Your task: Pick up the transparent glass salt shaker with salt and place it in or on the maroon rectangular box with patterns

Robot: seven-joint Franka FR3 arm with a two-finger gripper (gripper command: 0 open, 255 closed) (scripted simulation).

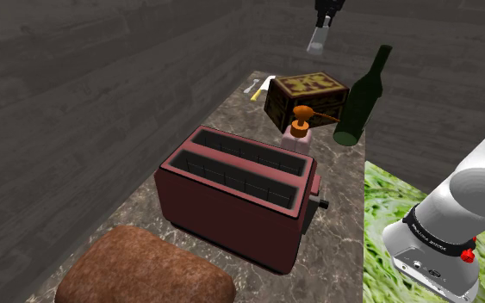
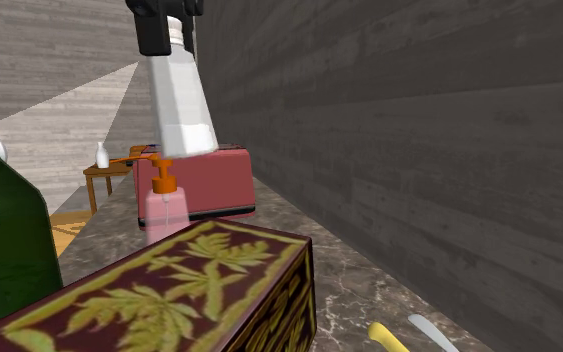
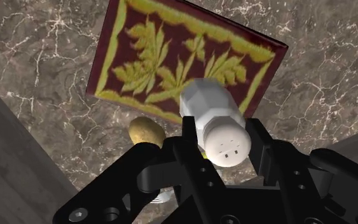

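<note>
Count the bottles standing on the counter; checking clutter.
2: a dark green bottle beside the patterned box, a pink pump bottle between box and toaster. More may be hidden.

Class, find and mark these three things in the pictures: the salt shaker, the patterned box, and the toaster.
salt shaker [image 2: 181, 100]: second exterior view, on the side of its body.
patterned box [image 3: 152, 60]: wrist view, on its leaf-patterned lid.
toaster [image 1: 232, 211]: shoulder view, on its long red side wall.

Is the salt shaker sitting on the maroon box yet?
No, the salt shaker hangs in the gripper, clear above the maroon box.
</note>
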